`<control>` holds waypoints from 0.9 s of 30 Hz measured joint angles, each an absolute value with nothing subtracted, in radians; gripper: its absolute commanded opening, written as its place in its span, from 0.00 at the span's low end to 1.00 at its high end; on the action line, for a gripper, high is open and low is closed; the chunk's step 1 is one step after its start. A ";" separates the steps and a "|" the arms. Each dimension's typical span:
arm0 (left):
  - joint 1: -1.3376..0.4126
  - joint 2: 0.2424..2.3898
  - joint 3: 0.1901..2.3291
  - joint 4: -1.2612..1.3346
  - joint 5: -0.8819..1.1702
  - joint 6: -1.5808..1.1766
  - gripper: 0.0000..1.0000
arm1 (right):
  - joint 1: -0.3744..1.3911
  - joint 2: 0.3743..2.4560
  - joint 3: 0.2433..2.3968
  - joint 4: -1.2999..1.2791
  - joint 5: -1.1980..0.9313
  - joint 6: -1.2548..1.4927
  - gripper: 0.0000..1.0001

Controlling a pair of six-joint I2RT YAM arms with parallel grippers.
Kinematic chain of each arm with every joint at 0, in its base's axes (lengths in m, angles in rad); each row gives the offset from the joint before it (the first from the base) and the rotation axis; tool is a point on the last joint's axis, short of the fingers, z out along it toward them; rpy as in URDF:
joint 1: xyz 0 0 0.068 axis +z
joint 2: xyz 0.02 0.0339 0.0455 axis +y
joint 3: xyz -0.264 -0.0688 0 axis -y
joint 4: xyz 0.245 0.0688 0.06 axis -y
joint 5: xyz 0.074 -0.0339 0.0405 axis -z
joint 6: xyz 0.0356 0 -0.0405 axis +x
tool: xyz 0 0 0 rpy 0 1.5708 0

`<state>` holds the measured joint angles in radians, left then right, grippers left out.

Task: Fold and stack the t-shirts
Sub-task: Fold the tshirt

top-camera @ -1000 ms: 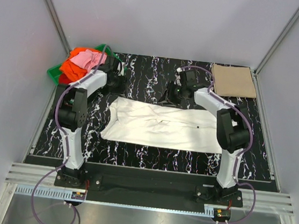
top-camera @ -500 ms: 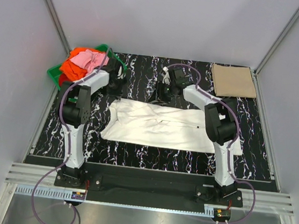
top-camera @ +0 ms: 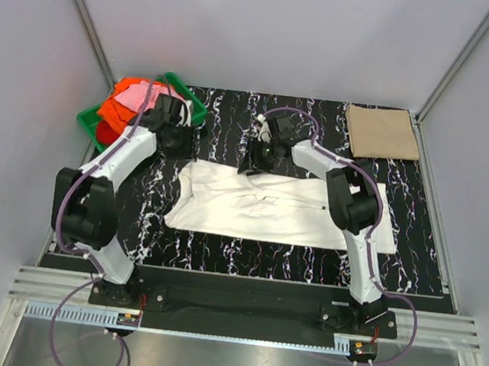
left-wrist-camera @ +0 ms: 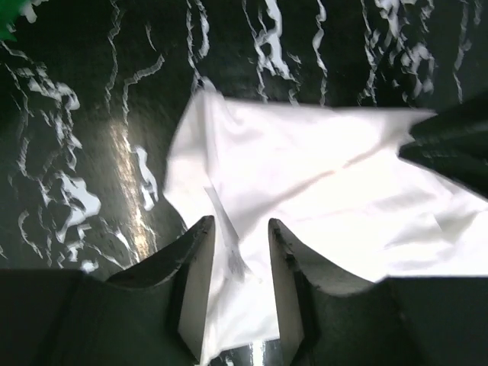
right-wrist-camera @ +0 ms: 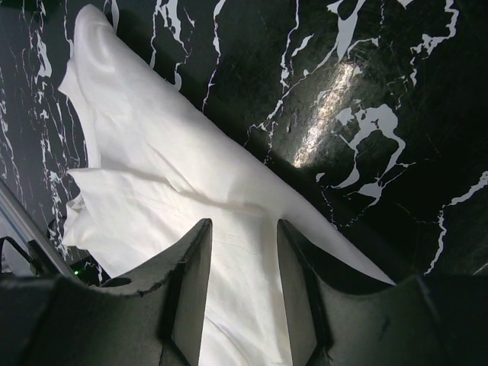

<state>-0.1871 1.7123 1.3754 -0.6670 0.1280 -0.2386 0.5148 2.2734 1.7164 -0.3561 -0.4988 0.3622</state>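
The left arm is crossing over the near side of the green crate, hiding part of its rim and of the heap inside. The right arm is covering a strip of the white t-shirt near its right end. In the left wrist view the white cloth is glaring, so its folds are hard to read, and the end effector bodies are cutting off the bottom of both wrist pictures.

The crate is sitting at the far left corner of the tabletop. It is holding a bunched pink t-shirt on top of an orange t-shirt, with a darker red t-shirt peeping out at the near edge.

The white t-shirt is lying spread across the middle of the tabletop. A folded tan t-shirt is resting at the far right corner.

The left end effector is hanging over the white t-shirt's far left corner, its fingers standing moderately apart with cloth showing between them. The right end effector is hanging over the far edge, jaws likewise partly open above the cloth. Whether either is touching the fabric, I cannot tell.
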 measured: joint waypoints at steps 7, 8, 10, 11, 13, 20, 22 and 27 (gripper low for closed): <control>-0.259 1.592 1.140 -0.616 0.207 -0.276 0.44 | 0.524 2.273 1.716 -0.364 -0.499 0.350 0.46; -0.267 1.596 1.115 -0.608 0.214 -0.282 0.44 | 0.524 2.273 1.716 -0.364 -0.499 0.348 0.45; -0.271 1.611 1.084 -0.601 0.223 -0.290 0.43 | 0.526 2.273 1.716 -0.364 -0.499 0.345 0.43; -0.269 1.622 1.077 -0.595 0.226 -0.293 0.43 | 0.527 2.273 1.716 -0.364 -0.499 0.345 0.41; -0.266 1.650 1.071 -0.571 0.230 -0.296 0.41 | 0.530 2.273 1.716 -0.364 -0.498 0.342 0.33; -0.265 1.688 1.071 -0.541 0.221 -0.291 0.43 | 0.533 2.273 1.710 -0.364 -0.482 0.327 0.00; -0.265 1.688 1.071 -0.544 0.197 -0.287 0.43 | 0.533 2.273 1.705 -0.364 -0.474 0.326 0.00; -0.265 1.688 1.096 -0.562 0.144 -0.268 0.41 | 0.533 2.272 1.700 -0.365 -0.461 0.324 0.00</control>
